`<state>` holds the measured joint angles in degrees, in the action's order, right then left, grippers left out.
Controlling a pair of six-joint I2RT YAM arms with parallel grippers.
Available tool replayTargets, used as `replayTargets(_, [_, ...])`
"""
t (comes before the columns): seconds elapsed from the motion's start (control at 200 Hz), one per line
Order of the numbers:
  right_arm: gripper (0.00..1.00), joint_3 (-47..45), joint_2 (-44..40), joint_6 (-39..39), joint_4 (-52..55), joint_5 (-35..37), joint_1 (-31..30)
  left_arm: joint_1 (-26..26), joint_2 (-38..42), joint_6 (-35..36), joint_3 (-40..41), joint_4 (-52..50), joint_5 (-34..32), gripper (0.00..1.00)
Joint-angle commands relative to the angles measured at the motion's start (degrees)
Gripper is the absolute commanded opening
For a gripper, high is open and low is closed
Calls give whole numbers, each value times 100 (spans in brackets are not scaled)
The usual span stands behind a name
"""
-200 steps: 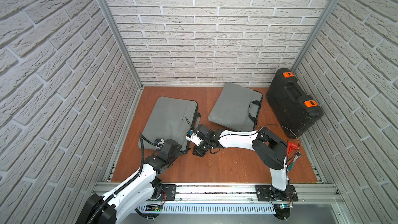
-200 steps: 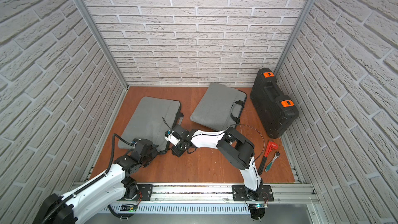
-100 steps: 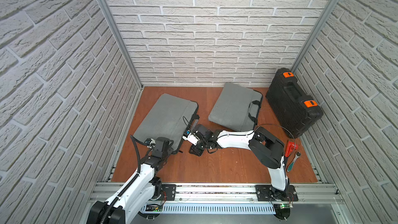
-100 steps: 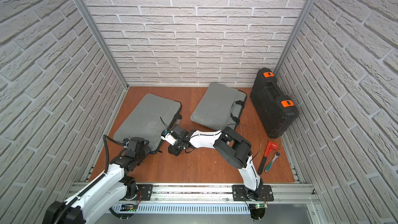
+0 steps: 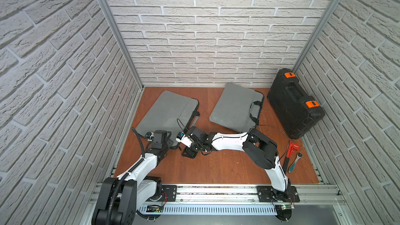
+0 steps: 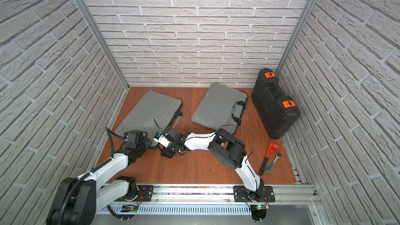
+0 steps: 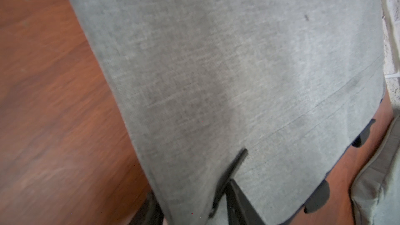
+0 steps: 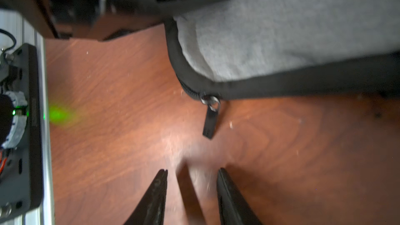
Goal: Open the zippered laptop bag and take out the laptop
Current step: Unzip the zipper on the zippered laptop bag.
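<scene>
Laptop bag (image 5: 167,113) is lying flat on the table (image 5: 216,167), toward its left side. Left gripper (image 7: 198,172) is straddling the bag's near corner, jaws apart; whether they are pinching it, I cannot tell. Right gripper (image 8: 192,170) is hovering with jaws apart and empty, near the zipper pull (image 8: 211,122).

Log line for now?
left fingers: astride laptop bag edge, grip unclear | right fingers: open, short of zipper pull | zipper pull: untouched
</scene>
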<state>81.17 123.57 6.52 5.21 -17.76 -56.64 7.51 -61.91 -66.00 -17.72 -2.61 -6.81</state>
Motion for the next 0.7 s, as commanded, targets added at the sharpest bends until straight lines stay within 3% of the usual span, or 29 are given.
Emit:
replayTargets(0.0, [41,229,202,267,-309,99,-22,-126,-150,96,35,-83,146,45])
replayTargets(0.36, [37,461,501,718,-282,677,-20,-381,288,150,142,-372,145,45])
replayTargets(0.695, [33,444,587,730,-529,148,-36,-407,417,149,195,-439,149,46])
